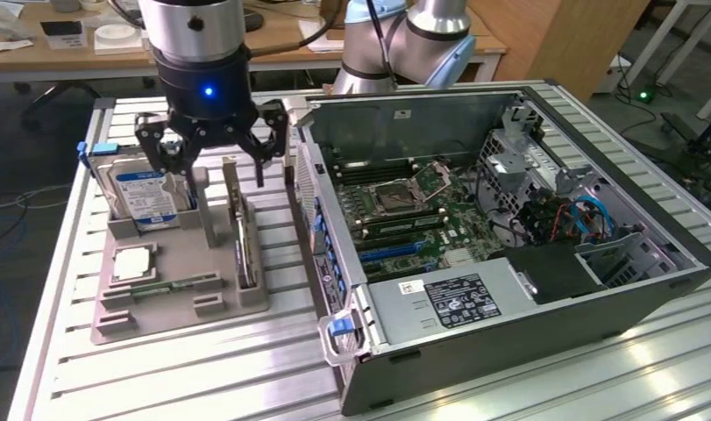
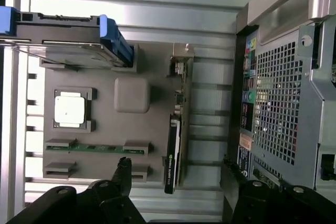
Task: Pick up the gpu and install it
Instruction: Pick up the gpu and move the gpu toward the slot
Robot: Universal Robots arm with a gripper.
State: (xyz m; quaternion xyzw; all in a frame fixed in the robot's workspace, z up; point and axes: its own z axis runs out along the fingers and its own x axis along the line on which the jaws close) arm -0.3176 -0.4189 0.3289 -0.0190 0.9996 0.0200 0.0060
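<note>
The gripper (image 1: 218, 171) hangs over the grey tray (image 1: 186, 307) on the exterior view's left, its 2 fingers spread wide apart and holding nothing. The gpu (image 1: 242, 241) stands on its long edge in a slot along the tray's side nearest the open computer case (image 1: 508, 342). In the wrist view the gpu (image 2: 176, 124) runs between the 2 black fingertips (image 2: 124, 169), and the gripper (image 2: 176, 163) is lined up over it with clear space either side, not touching. Across the tray, the hard drive (image 1: 145, 197) stands upright in its holder. The square processor (image 1: 133, 263) lies flat and the green memory stick (image 1: 168, 287) stands on its long edge. Everything sits on the slatted metal table (image 1: 156, 377).
</note>
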